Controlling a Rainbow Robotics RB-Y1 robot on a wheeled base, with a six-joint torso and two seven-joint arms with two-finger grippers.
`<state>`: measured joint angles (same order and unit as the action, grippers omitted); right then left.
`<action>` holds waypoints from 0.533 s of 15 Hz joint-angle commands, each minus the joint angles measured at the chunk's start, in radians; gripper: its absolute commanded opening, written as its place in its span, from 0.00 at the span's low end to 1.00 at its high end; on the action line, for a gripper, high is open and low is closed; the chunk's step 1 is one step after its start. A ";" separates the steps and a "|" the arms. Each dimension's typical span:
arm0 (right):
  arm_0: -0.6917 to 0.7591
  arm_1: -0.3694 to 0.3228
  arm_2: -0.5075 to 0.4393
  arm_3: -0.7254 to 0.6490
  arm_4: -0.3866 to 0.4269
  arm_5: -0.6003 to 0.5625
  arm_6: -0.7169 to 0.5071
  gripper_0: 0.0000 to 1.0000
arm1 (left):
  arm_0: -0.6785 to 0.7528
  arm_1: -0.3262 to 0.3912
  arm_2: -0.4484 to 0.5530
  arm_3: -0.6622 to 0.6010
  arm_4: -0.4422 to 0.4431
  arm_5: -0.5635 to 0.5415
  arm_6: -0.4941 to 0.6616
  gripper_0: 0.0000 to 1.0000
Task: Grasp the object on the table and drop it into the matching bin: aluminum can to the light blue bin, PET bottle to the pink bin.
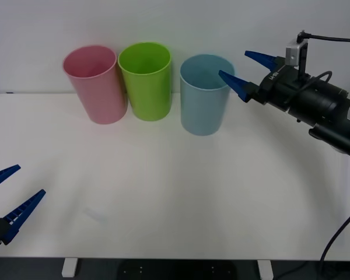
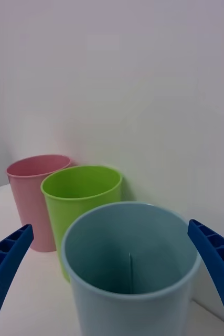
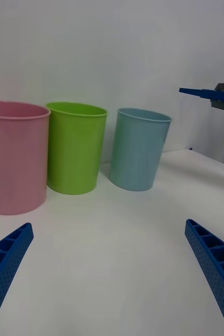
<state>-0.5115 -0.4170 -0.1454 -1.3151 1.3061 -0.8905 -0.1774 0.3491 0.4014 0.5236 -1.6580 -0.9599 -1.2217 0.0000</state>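
Note:
The light blue bin [image 1: 204, 99] stands upright at the back of the white table [image 1: 175, 192], right of centre. My right gripper [image 1: 233, 63] hovers open just right of the bin's rim, its fingers on either side of the bin's mouth [image 2: 130, 247] in the right wrist view, with nothing between them. The part of the bin's inside that I can see holds nothing. The pink bin [image 1: 96, 87] stands at the back left. My left gripper [image 1: 30, 179] is open above the table's front left. The aluminum can and the PET bottle are out of view.
A lime green bin [image 1: 146, 84] stands between the pink and light blue bins, all three in a row along the back by a white wall. The left wrist view shows the same row [image 3: 72, 149] and the right gripper's finger [image 3: 198, 93] farther off.

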 commanded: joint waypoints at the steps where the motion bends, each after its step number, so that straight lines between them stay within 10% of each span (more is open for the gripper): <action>1: 0.108 -0.029 -0.008 -0.096 -0.034 -0.002 0.009 1.00 | 0.000 0.000 0.000 0.000 0.000 0.000 0.000 1.00; 8: 0.370 -0.052 -0.148 -0.273 -0.042 -0.169 0.102 1.00 | 0.000 0.000 0.000 0.000 0.000 0.000 0.000 1.00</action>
<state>-0.1648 -0.4694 -0.2745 -1.5747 1.2635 -1.0375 -0.1062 0.3491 0.4014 0.5236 -1.6580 -0.9599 -1.2217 0.0000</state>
